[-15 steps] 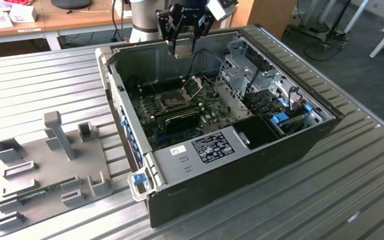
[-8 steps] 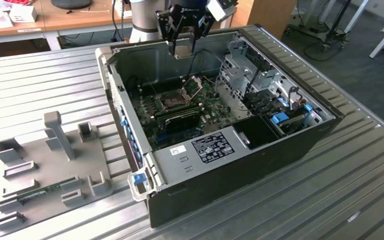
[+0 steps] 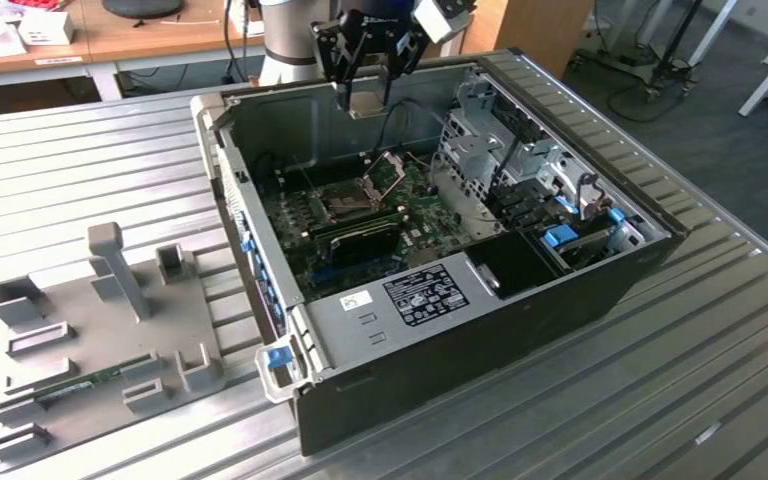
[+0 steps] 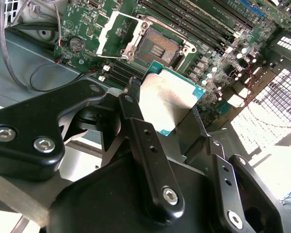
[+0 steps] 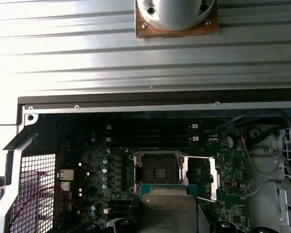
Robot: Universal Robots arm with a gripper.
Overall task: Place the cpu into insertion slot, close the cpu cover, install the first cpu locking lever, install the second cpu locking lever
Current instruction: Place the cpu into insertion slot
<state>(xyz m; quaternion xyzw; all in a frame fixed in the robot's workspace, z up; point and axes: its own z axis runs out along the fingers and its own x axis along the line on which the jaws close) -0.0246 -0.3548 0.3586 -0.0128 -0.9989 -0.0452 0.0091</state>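
- Exterior view: the gripper (image 3: 363, 90) hangs over the open computer case (image 3: 624, 260), clenched on the cpu (image 3: 361, 103), which is well above the green board (image 3: 418, 215).
  - None of the four steps is done: the slot (image 3: 355, 203) lies bare and the cover (image 3: 387, 172) stands tilted up at its far side.
  - A black cable (image 3: 408, 125) runs down inside the case close to the gripper's way, and the metal drive cage (image 3: 471, 150) stands on the exterior view's right of the slot.
  - Outside the case, on the exterior view's left, a grey holder plate (image 3: 91, 340) rests on the ribbed table (image 3: 704, 400).
- Second wrist view: two black fingers (image 4: 136, 114) grip the cpu (image 4: 172, 97) by opposite edges, its grey metal top facing the camera.
  - The slot (image 4: 157, 46) is open and apart from the chip, with the cover (image 4: 117, 34) swung aside next to it.
  - Long dark memory slots (image 4: 194, 22) run along the slot's other side, and grey cables (image 4: 9, 53) loop near the board's edge.
  - The levers cannot be made out with any certainty.
- First wrist view: the cpu (image 5: 169, 211) sits just short of the empty slot (image 5: 157, 172), not yet over it, and the cover (image 5: 203, 177) lies open beside it.
  - A wire mesh panel (image 5: 34, 194) stands off to one side.
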